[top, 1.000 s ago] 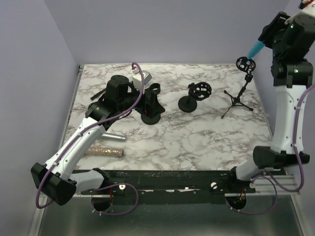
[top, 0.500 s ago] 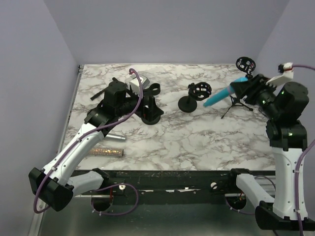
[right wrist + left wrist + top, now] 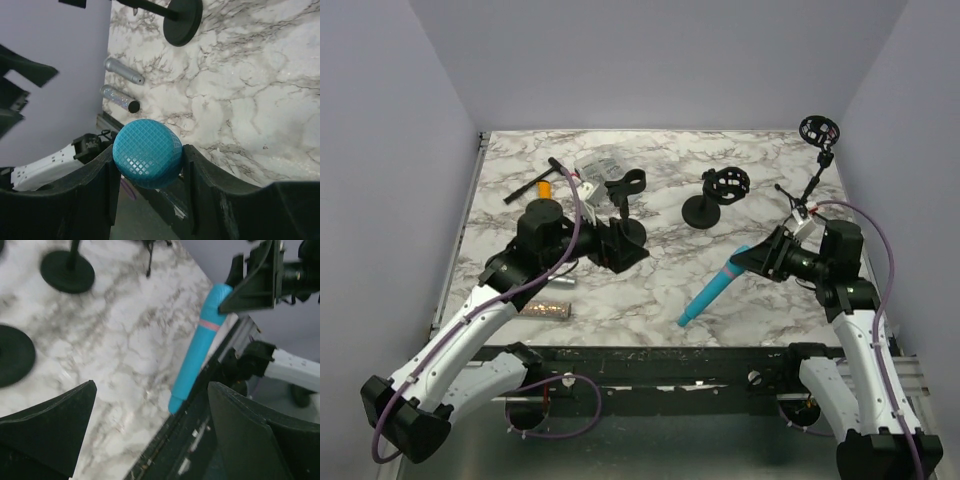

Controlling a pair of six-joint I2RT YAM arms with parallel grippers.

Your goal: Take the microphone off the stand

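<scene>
The blue microphone [image 3: 712, 292] slants down over the table's front, tail near the front edge; I cannot tell whether the tail touches. My right gripper [image 3: 760, 258] is shut on its meshed head [image 3: 147, 152], one finger on each side. The tripod stand [image 3: 810, 195] stands at the back right, its ring mount [image 3: 819, 130] empty. My left gripper [image 3: 610, 240] hovers open by a black clip stand [image 3: 620, 215] with nothing between its fingers. The left wrist view shows the microphone [image 3: 197, 352] beyond that open gripper [image 3: 150, 390].
A round-base stand with a cage mount [image 3: 715, 195] stands mid-table. A silver microphone [image 3: 545, 277] and a glittery one [image 3: 542, 311] lie at the front left. Small items and a clear bag [image 3: 595, 165] lie at the back left. Walls close in on both sides.
My right arm has swung down from the tripod's mount at the back right to the table's front, carrying the blue microphone. My left arm has drawn back slightly towards me.
</scene>
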